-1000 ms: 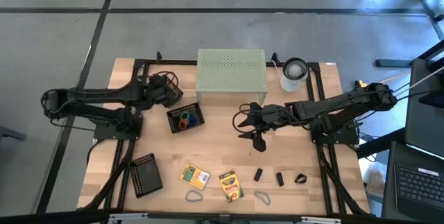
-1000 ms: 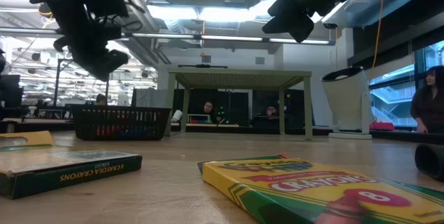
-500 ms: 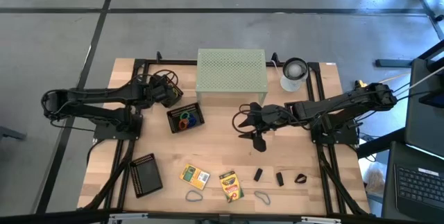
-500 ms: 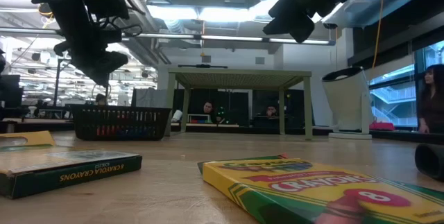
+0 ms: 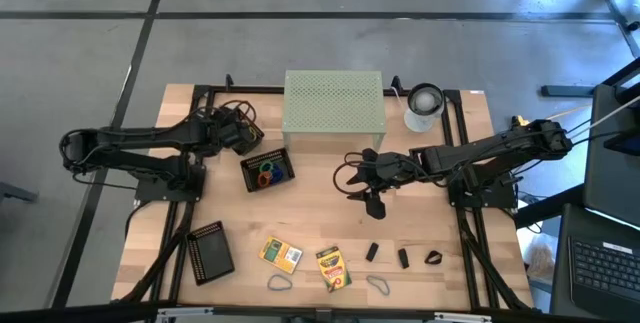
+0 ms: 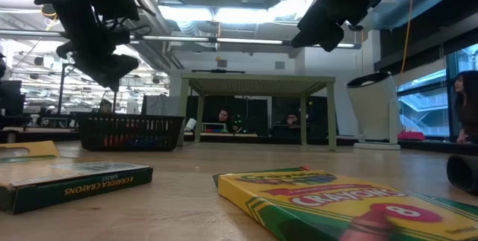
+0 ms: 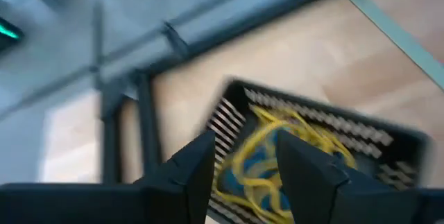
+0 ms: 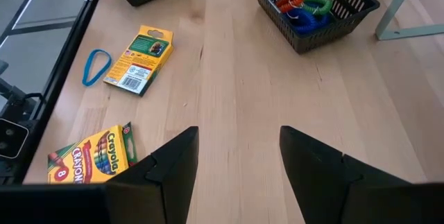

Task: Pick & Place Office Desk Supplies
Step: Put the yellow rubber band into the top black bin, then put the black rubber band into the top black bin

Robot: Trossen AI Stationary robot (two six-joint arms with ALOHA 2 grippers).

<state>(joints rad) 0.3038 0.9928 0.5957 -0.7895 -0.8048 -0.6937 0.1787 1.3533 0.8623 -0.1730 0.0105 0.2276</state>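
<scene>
In the high view, the left tool [image 5: 243, 135] is hovering left of centre in the frame, just above the upper-left edge of a black mesh tray [image 5: 267, 169] that is holding a heap of coloured rubber-band loops [image 5: 268, 173]. In the left wrist view its two dark fingers [image 7: 196, 165] are standing apart with nothing between them, and the yellow and blue loops are showing in the tray beyond them. The right tool [image 5: 365, 176] is hanging over the bare wooden table [image 5: 320, 203] at the centre of the frame, below the pale green riser [image 5: 334, 101]; in the right wrist view its fingers [image 8: 173, 161] are spread wide and gripping nothing.

Along the lower part of the high view, the remaining supplies are lying on the table. A second black mesh tray [image 5: 210, 252] is sitting at the lower left. Two crayon boxes [image 5: 282, 254] [image 5: 333, 267] are lying side by side at lower centre, apart from each other. A blue loop [image 5: 279, 283] is lying just below the left box, and another loop [image 5: 378, 284] is lying to the right of the second box. Three small black clips [image 5: 372, 252] [image 5: 403, 258] [image 5: 433, 257] are resting in a row at the lower right. A white-grey cylinder [image 5: 424, 106] is standing at the upper right beside the riser.
</scene>
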